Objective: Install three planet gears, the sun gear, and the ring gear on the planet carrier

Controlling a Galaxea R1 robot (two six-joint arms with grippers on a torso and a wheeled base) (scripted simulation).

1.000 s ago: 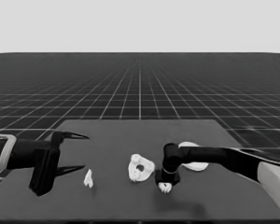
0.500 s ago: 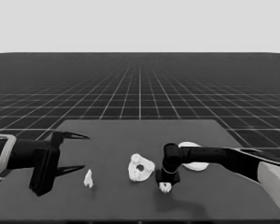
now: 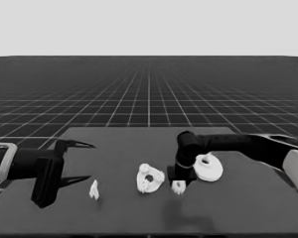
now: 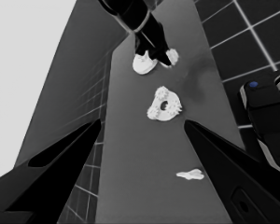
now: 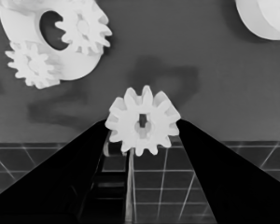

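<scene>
Jaws of right gripper (image 5: 142,122) pinch a gear (image 5: 143,120); left gripper (image 3: 82,162) spread, parked.
Smaller round part (image 3: 150,179) carries gears; larger round part (image 3: 208,167) lies beside.

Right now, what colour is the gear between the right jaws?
White; the gear shows best in the right wrist view.

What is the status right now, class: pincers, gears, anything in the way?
Right pincer shut on a gear, between smaller round part and larger round part. Left pincer open, parked at table's left end. Gears already on smaller part; nothing in the way.
</scene>
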